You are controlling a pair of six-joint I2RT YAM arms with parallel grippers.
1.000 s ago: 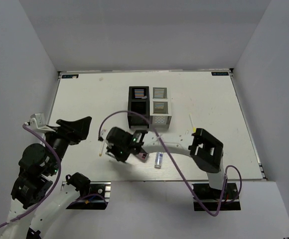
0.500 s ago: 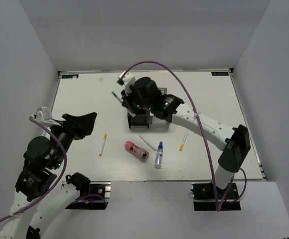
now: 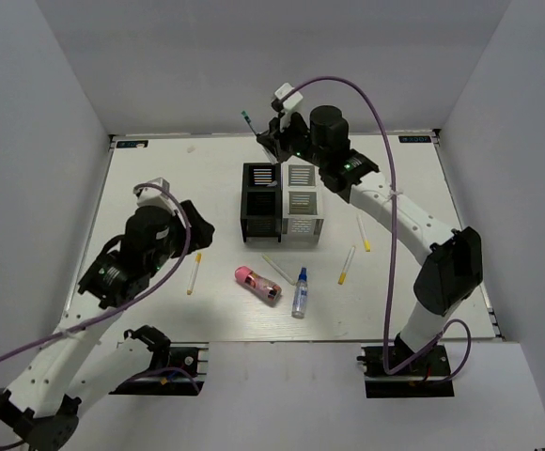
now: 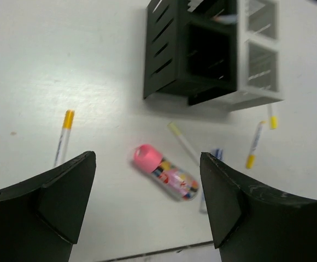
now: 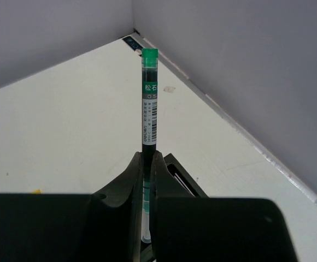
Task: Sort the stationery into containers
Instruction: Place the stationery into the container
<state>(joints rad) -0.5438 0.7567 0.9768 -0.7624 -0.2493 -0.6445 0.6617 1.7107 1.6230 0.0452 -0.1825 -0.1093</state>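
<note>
My right gripper (image 3: 267, 141) is shut on a dark green pen (image 3: 250, 126), held above the back edge of the containers (image 3: 282, 202). In the right wrist view the pen (image 5: 149, 103) sticks up from between the closed fingers (image 5: 147, 164). My left gripper (image 3: 194, 241) hovers open over the table's left half. In the left wrist view its fingers (image 4: 147, 159) frame a pink cylinder (image 4: 166, 174) lying on the table. A yellow-tipped pen (image 3: 194, 272) lies left of the cylinder (image 3: 256, 284). The blue-capped bottle (image 3: 300, 291) and a white pen (image 3: 277, 270) lie right of it.
Two more yellow-tipped pens (image 3: 347, 265) (image 3: 362, 233) lie right of the cups. The back black cup (image 3: 261, 177) holds at most one pen. Grey walls enclose the table on three sides. The right arm's forearm spans the table's right half above the surface.
The right arm has swung from low near the pink cylinder up and back past the containers, carrying the green pen. The left arm has moved down and right over the table.
</note>
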